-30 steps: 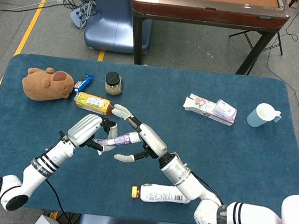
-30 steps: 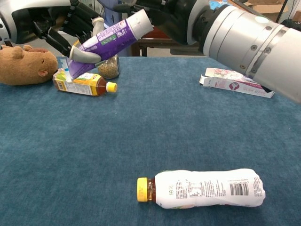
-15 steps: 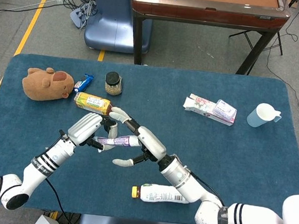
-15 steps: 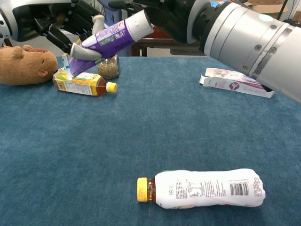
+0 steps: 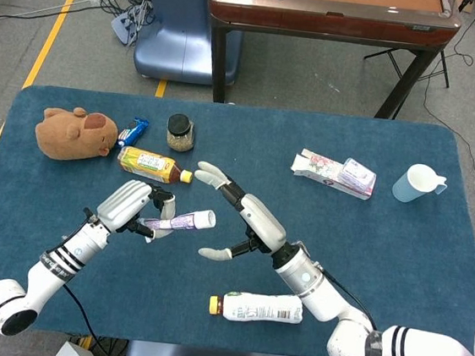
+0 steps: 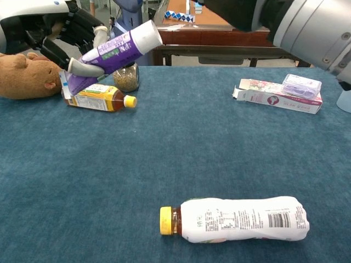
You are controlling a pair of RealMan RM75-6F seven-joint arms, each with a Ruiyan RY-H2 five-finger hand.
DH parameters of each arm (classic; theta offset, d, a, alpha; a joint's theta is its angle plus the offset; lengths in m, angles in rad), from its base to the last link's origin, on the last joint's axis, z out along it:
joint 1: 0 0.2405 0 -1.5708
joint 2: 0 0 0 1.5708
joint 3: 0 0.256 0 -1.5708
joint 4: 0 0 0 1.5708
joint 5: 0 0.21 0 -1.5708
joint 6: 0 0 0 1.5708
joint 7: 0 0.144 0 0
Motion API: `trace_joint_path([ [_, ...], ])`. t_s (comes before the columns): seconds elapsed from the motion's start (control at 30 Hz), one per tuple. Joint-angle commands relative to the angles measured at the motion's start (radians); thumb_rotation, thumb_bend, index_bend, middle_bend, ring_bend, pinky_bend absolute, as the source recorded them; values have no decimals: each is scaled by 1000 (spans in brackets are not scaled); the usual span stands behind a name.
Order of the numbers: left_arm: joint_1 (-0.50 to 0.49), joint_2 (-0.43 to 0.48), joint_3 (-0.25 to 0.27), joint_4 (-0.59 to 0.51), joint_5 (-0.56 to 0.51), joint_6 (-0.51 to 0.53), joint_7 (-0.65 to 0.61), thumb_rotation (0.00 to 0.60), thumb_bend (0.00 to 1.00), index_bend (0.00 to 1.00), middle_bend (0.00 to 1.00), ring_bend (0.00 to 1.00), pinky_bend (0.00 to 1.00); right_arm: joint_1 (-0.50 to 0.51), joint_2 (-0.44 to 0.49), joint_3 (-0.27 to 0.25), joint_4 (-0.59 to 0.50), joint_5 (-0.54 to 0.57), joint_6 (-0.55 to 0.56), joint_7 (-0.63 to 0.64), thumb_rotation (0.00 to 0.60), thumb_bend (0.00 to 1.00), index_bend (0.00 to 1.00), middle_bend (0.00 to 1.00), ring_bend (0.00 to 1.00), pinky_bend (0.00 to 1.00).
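My left hand (image 5: 128, 205) grips a purple tube with a white cap (image 5: 184, 220) by its tail end and holds it above the blue table (image 5: 400, 246). In the chest view the tube (image 6: 112, 53) slants up to the right from that hand (image 6: 52, 30). Just right of the cap, my right hand (image 5: 246, 221) hovers open with fingers spread, not touching the tube. Only its dark wrist and silver-grey forearm show at the top of the chest view (image 6: 241, 8).
A white-labelled bottle (image 5: 256, 307) lies near the front edge. A yellow tea bottle (image 5: 150, 164), a jar (image 5: 179, 132), a blue wrapper (image 5: 134, 130) and a plush bear (image 5: 74, 133) sit back left. At the right lie a flat box (image 5: 333, 173) and a pale cup (image 5: 415, 182).
My right hand has let go of the tube's cap end and drawn back to the right. The left hand keeps the tube and has shifted slightly left.
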Motion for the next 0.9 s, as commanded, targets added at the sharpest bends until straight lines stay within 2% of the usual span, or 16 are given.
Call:
trace_joint_path([
  [0.03,3,0,10,12,-5,-9,6,600,398,638,721,512,468,-10,22,-3,-8,-7,11,-15,457,0,0,0,0,0],
  [0.5,-21,-77,104,213,37,-103,169,600,393,596,667,490,437,-74,162,-26,-48,14,30,-144,456,0,0,0,0,0],
  [0.8,-30,-159,137,341,36,-138,249,600,392,576,646,479,417,-106,198,-51,-30,18,34,-154,456,0,0,0,0,0],
  [0.9,-32,-169,148,369,32,-157,268,600,389,520,586,426,401,-116,211,-58,-21,17,35,-156,455,0,0,0,0,0],
])
